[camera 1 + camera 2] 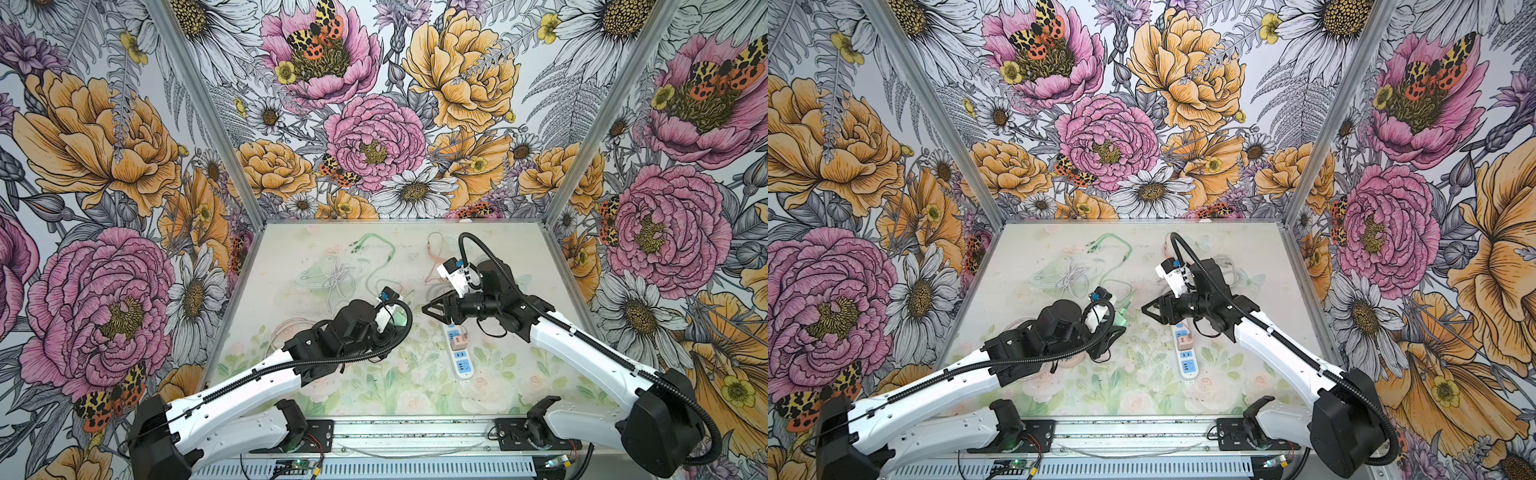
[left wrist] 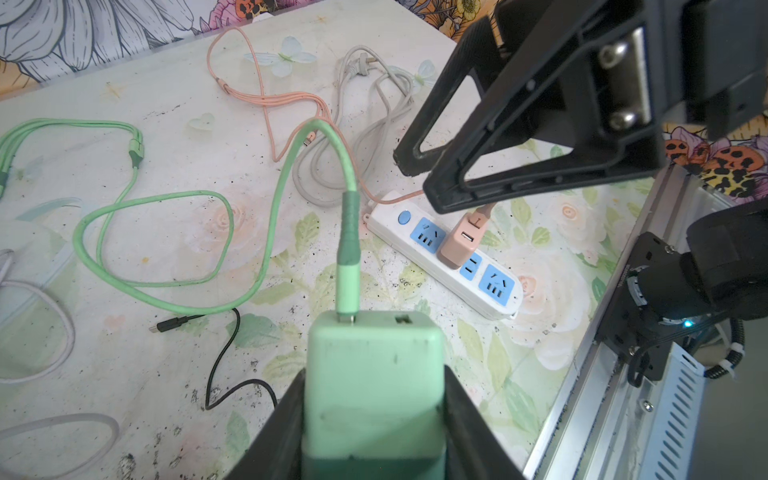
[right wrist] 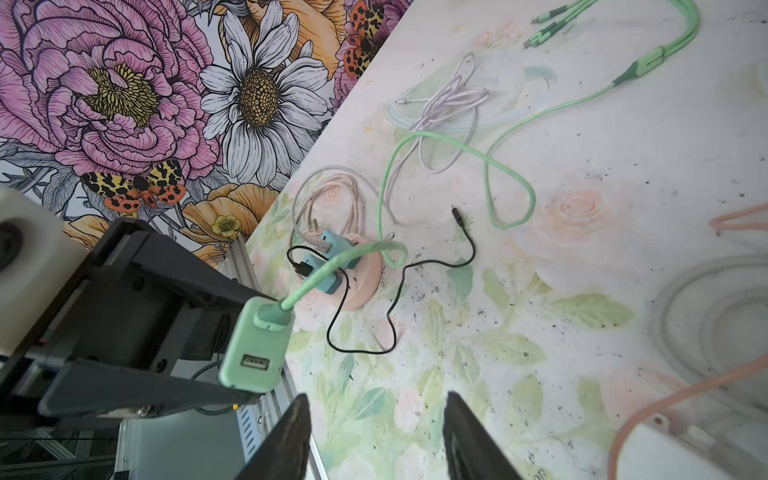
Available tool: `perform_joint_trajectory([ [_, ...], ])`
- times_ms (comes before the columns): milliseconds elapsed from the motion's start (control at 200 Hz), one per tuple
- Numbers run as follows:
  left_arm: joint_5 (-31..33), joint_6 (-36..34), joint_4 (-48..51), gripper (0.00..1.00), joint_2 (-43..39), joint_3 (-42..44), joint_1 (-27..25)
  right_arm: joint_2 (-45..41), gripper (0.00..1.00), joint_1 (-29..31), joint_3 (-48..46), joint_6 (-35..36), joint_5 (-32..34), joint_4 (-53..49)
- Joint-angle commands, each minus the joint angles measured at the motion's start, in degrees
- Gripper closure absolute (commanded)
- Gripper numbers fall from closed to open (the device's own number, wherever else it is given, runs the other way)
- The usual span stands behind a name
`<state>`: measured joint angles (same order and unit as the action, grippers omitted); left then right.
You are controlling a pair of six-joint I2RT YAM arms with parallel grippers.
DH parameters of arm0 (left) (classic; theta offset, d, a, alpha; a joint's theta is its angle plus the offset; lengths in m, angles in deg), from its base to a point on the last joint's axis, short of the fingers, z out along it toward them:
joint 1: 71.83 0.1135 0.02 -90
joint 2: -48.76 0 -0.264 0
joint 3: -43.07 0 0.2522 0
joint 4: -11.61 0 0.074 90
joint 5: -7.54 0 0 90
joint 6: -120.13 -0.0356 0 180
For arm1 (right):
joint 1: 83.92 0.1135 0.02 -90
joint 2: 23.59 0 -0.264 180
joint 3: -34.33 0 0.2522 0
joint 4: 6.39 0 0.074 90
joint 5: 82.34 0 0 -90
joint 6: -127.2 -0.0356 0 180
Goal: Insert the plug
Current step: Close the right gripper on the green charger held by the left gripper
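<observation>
The plug (image 2: 374,340) is a mint-green adapter with a green cable in one of its USB ports. My left gripper (image 2: 374,374) is shut on it, one finger on each flat side, holding it above the table left of the power strip. The plug also shows in the right wrist view (image 3: 253,345) and in both top views (image 1: 400,318) (image 1: 1120,316). The white power strip (image 2: 386,220) (image 1: 461,372) (image 1: 1187,370) has blue sockets, and a pink adapter (image 2: 459,243) sits in one. My right gripper (image 3: 377,397) (image 1: 428,309) stands open and empty above the strip's far end.
Loose cables lie over the table: the green cable (image 2: 158,245), a pink cable (image 2: 249,91), a grey cord (image 2: 374,104) and a black cable (image 3: 399,282). A pink round socket (image 3: 365,291) holds teal adapters. An aluminium rail (image 2: 582,395) runs along the table's front edge.
</observation>
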<state>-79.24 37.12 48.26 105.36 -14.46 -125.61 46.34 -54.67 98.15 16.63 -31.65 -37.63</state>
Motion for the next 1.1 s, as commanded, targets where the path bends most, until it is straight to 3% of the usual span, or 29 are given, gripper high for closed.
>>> perform_joint_trajectory([
  [0,2.40,-3.12,-2.19,0.63,0.67,-2.54,-0.31,-0.39,0.47,-0.20,-0.14,0.03,-4.08,0.20],
  [400,2.49,-7.24,-2.07,0.63,7.81,-6.76,-2.47,0.01,0.47,0.22,-1.22,1.69,-8.12,0.27],
  [1096,0.15,-14.79,-0.21,0.63,12.37,-10.83,-5.84,3.25,0.48,1.07,-0.76,2.18,-12.24,0.25],
])
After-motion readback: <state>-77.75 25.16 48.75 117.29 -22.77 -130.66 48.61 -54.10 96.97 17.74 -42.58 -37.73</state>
